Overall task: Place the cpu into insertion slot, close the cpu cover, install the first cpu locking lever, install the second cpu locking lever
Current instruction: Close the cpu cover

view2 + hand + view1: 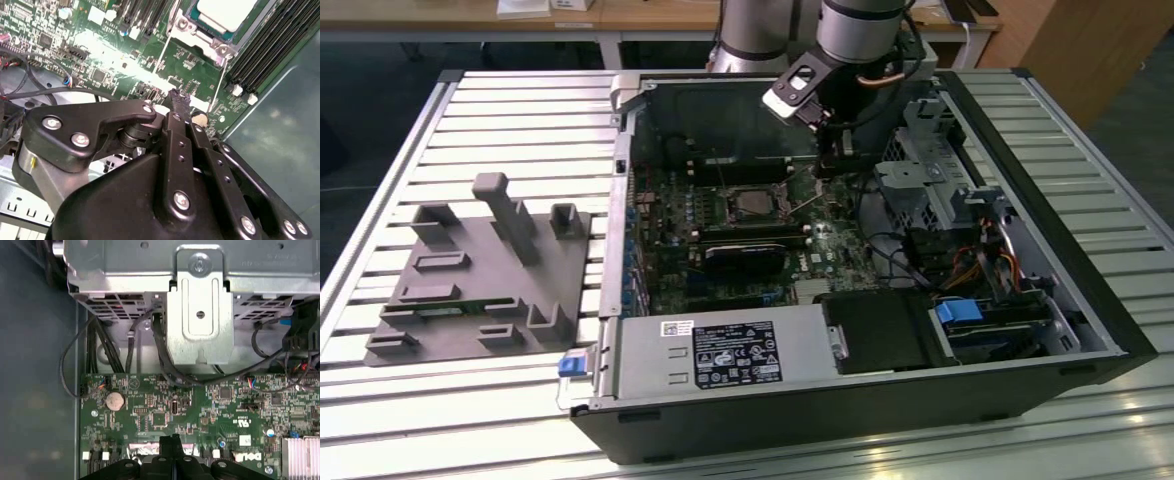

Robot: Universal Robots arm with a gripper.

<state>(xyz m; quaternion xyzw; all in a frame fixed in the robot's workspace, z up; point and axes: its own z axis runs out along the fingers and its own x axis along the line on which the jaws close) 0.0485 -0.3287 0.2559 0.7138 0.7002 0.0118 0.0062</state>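
Observation:
The cpu (225, 12) lies flat in the insertion slot (750, 205) on the green motherboard, its silver face up. The cpu cover (200, 39), a silver frame, lies down around the chip. Two thin wire locking levers run out from the socket, one (162, 50) on one side and the other (218, 80) on the side nearer my fingers. My gripper (179, 97) is shut with nothing between its black fingers. It hovers over the board just off the socket's corner, close to the free end of the nearer lever. In the exterior view the gripper (831, 170) hangs inside the case at the socket's right.
The open computer case (1067, 300) holds a metal drive cage (200, 315), black cables (75, 360) and memory slots (270, 50) close by. A black card (747, 258) sits below the socket. A grey fixture plate (480, 270) stands on the table at the exterior view's left.

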